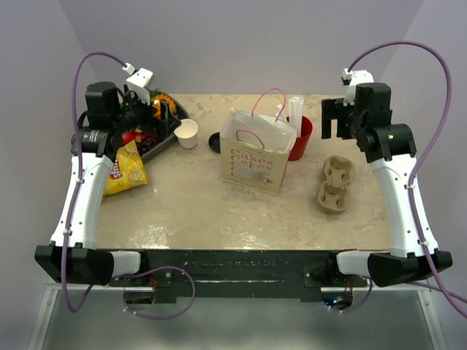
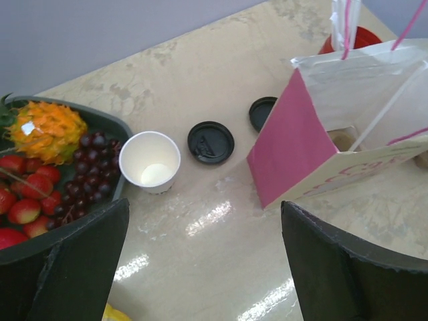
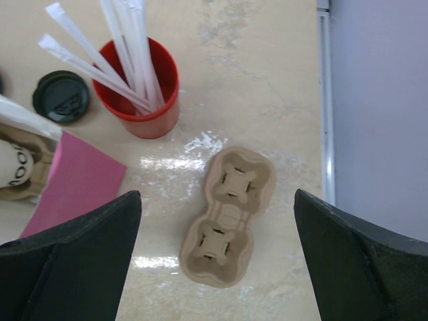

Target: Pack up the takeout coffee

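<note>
While the white paper cup (image 2: pixel 150 161) is standing upright on the table (image 1: pixel 190 204), just beside the fruit tray (image 2: pixel 110 120), with a black lid (image 2: pixel 210 142) lying between it and the paper bag (image 2: pixel 314 134), the left jaws and the right jaws are being held wide open, gripping nothing. The cup is being seen ahead of the left jaws, so the left arm (image 1: pixel 86 191) is judged the nearer.

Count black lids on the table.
2. One black lid beside the white paper cup; the other lid behind the bag, near the red cup. The bag may hide more.
</note>
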You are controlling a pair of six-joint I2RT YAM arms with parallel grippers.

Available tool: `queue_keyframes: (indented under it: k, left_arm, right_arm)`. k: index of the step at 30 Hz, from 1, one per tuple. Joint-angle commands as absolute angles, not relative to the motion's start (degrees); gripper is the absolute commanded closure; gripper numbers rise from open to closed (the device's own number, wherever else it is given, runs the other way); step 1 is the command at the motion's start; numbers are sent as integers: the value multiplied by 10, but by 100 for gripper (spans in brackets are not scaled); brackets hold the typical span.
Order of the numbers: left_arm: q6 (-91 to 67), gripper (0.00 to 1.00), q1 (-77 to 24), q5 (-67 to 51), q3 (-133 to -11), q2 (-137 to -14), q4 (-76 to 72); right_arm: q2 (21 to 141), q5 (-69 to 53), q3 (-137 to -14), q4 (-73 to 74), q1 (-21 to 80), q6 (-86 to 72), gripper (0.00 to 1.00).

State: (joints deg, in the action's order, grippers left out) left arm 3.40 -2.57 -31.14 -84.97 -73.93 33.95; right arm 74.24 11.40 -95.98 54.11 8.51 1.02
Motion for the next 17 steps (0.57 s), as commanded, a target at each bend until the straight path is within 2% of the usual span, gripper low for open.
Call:
queue_keyframes:
  k: [1, 5, 12, 14, 17]
  left_arm:
    - [25, 1, -21, -231, -894, -762, 325]
    - [20, 1, -20, -222, -1002, -829, 354]
    - [20, 1, -13, -179, -1070, -848, 332]
    - [29, 1, -10, -145, -1078, -845, 321]
    - [32, 1, -3, -85, -1078, -833, 291]
  right_arm:
    - [716, 221, -926, 488, 82, 40, 1]
    - [763, 221, -979, 525, 65, 26, 1]
    - [819, 240, -1213, 516, 61, 30, 1]
    - [795, 247, -1216, 467, 61, 47, 1]
    - [744, 237, -1151, 394, 61, 65, 1]
